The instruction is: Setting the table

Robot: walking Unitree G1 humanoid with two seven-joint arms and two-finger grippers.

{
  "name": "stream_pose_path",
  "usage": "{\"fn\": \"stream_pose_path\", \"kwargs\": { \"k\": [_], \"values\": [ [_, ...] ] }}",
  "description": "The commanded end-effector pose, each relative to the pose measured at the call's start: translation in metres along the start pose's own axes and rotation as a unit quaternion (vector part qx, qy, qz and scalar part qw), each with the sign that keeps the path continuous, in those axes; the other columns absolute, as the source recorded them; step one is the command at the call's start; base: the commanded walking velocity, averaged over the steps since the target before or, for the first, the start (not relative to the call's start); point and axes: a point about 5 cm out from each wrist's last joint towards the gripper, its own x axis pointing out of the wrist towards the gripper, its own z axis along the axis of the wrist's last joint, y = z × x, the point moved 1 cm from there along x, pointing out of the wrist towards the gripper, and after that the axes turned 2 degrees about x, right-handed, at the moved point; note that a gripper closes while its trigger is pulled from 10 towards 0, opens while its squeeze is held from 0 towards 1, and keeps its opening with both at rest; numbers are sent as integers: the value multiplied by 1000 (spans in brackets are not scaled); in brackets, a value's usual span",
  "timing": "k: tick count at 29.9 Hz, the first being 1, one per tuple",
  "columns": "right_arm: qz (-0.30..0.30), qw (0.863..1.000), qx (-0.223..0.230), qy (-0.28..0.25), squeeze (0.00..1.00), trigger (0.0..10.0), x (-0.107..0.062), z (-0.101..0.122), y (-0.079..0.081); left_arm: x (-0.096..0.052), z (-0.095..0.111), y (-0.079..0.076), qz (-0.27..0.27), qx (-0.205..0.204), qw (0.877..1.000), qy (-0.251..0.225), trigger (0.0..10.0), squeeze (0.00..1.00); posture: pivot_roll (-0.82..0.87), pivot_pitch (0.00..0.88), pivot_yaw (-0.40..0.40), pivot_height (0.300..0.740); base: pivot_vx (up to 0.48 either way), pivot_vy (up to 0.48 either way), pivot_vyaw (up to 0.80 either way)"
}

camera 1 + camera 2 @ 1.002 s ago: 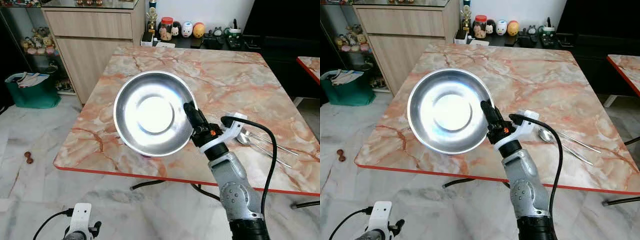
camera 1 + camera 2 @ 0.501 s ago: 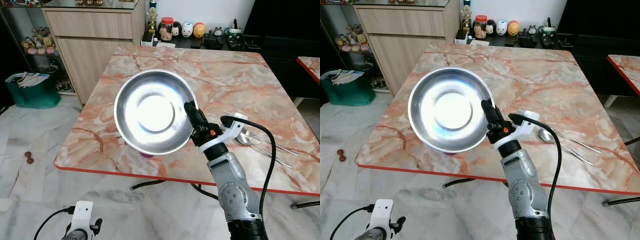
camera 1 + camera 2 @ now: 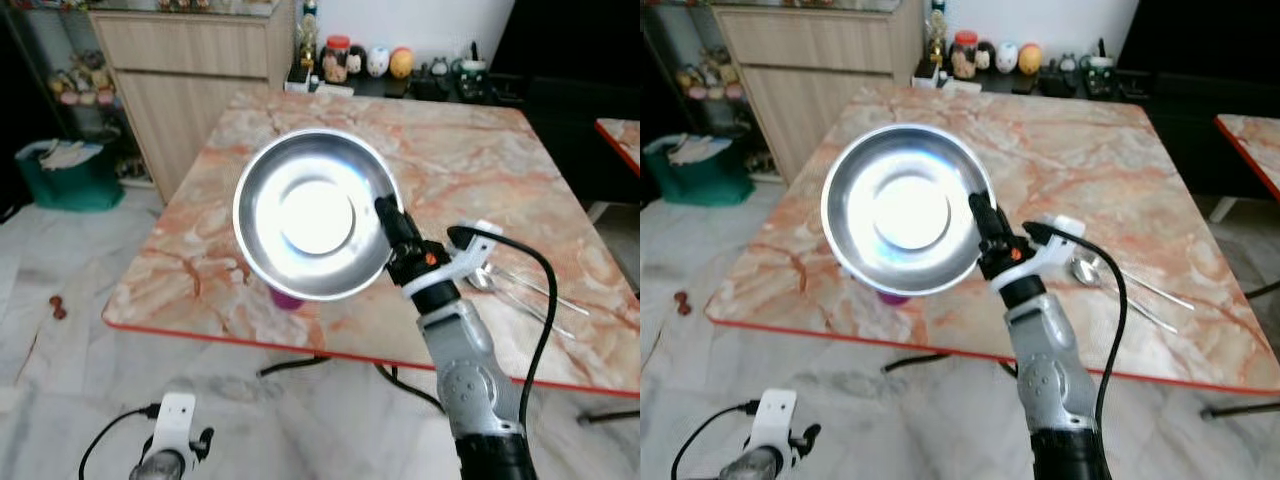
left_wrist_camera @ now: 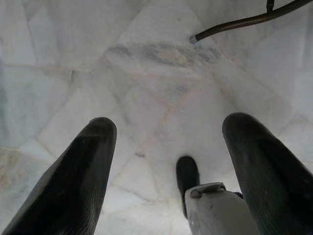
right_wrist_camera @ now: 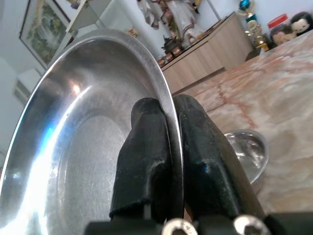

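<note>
Above the marble table [image 3: 480, 170] | right gripper [image 3: 383, 212] clamped on steel plate [image 3: 312, 214] rim, plate tilted toward camera | left gripper [image 4: 168, 161] high over floor, fingers spread | spoons [image 3: 500, 285] on table beside right arm

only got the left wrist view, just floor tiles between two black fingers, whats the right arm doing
Observer: The right gripper has its jaws shut on the rim of a round shiny steel plate.
Operator: is the plate set down yet
Observer: No, it is held up and tilted over the near part of the pink marble table.
</note>
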Motion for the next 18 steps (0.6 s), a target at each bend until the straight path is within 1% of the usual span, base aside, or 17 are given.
{"fn": "stream_pose_path", "kwargs": {
  "k": [1, 18],
  "values": [
    [10, 1000, -7, -12, 0, 10000, 4, 6, 4, 0, 1, -1, 2, -5, 1000, -4, 10000, 0, 48, 0, -43, 731, 0, -289, 0],
    [12, 1000, -10, -13, 0, 10000, 7, 7, 5, 0, 3, -4, -1, -5, 1000, -7, 10000, 0, 37, 0, -47, 731, 0, -305, 0]
  ]
}}
